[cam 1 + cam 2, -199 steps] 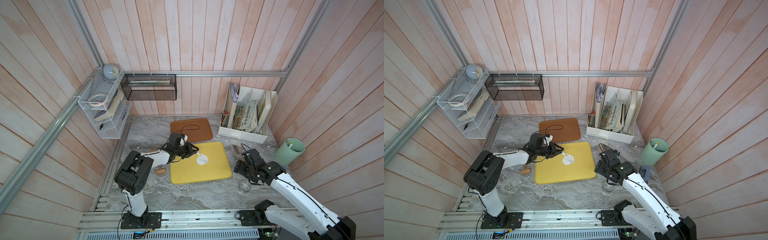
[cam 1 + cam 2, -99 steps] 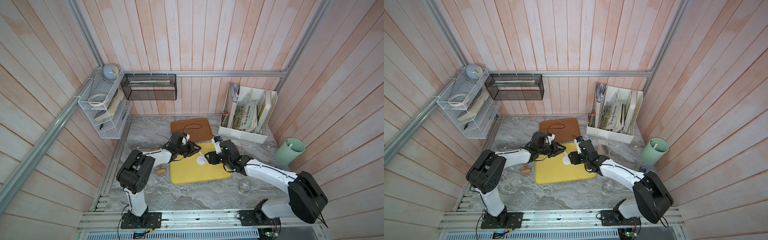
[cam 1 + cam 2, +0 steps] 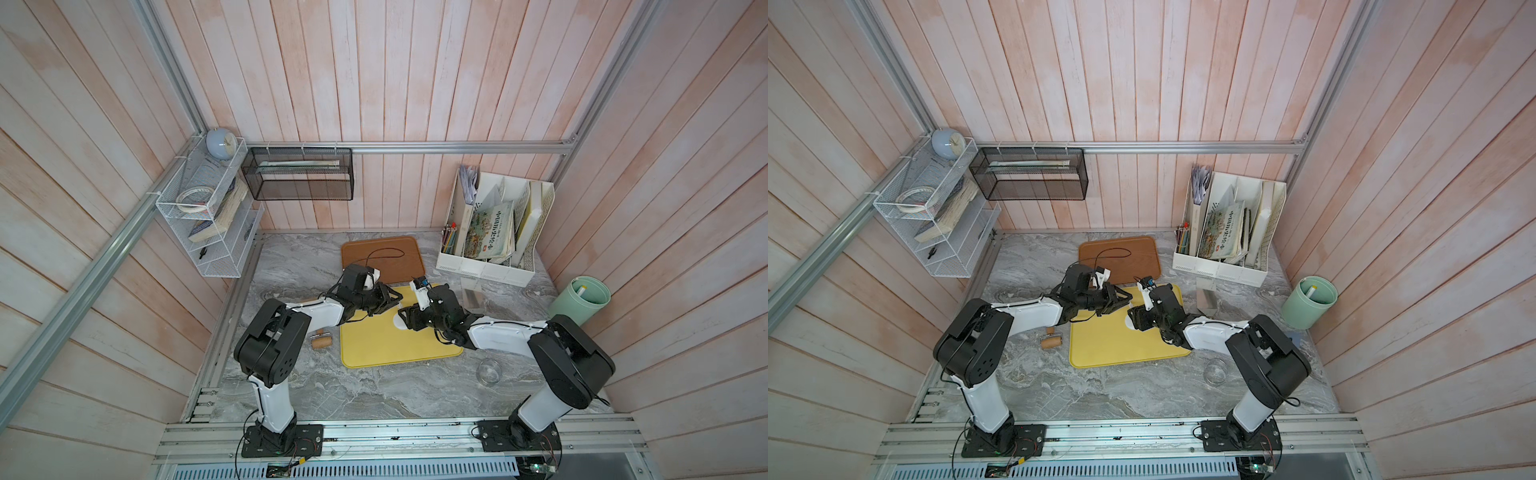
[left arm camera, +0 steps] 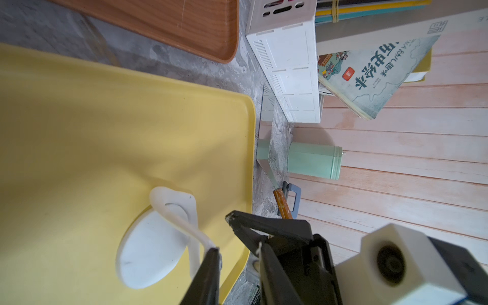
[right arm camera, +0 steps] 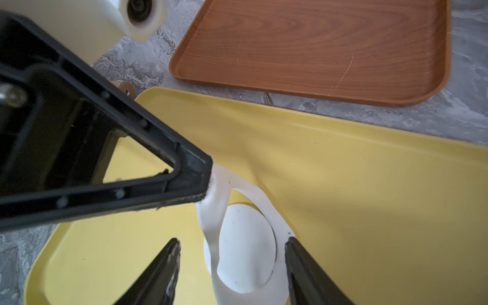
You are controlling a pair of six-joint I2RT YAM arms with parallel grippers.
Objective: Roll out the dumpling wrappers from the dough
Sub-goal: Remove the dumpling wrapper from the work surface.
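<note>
Neatly round, the white wrapper point(image 5: 245, 245) lies flat.

Soft even light, faint shadows; right claw point(image 5: 231, 253) blurred close up.

Bench stock by material: rectangular yellow plastic tray point(image 5: 369, 198), smooth, semi-gloss; brown rectangular tray point(image 5: 317, 39), wood-grain finish, satin, with fine pale scratches; round white dough wrapper point(image 5: 245, 245), matt, smooth, a few dark specks; white dough scrap point(image 5: 214, 211), a soft matt strip; grey tabletop point(image 3: 374, 390), marbled stone look, low sheen; white file organiser point(image 4: 287, 66), slotted matt plastic; mint-green cylindrical bin point(image 4: 314, 161), smooth, satin, material unclear; small clear bowl point(image 3: 488, 371), glossy glass; pale pinkish plank walls point(image 3: 374, 83), matt wood; silver frame rails point(image 3: 415, 146), brushed metal.
</note>
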